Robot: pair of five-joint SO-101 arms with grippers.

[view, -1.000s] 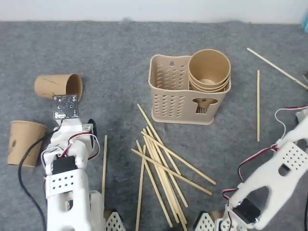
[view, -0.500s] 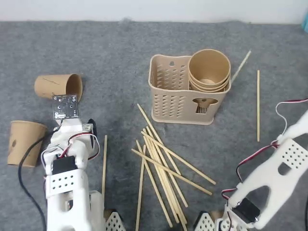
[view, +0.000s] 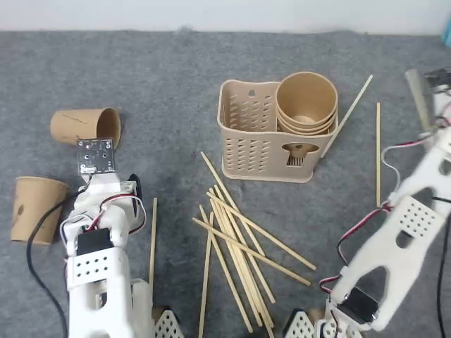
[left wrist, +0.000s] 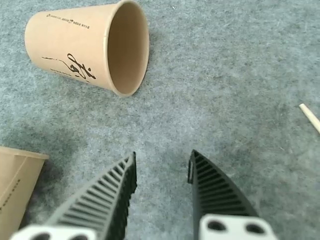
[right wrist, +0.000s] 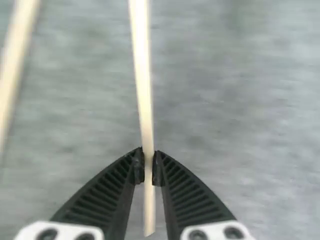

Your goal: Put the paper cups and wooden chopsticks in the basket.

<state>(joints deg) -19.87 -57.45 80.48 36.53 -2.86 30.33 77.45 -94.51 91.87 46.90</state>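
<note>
Here the right pincer (right wrist: 148,162) pinches a light, stiff, slim chopstick (right wrist: 141,90) near its end, where it may pivot, so gripping closer to mid-length seems safer; the high view adds the basket (view: 254,151) at centre, left of that arm, and the left pincer (left wrist: 162,155) hangs half-open.

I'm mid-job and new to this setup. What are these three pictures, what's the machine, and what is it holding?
Two small robot arms sit side by side at a grey mat. The high view looks down on everything; the other two pictures come from a camera on each wrist. On the mat are a basket with stacked paper cups in one compartment, two tipped paper cups, and loose wooden chopsticks. The left gripper is open and empty, near the upper tipped cup. The right gripper is shut on a chopstick.
</note>
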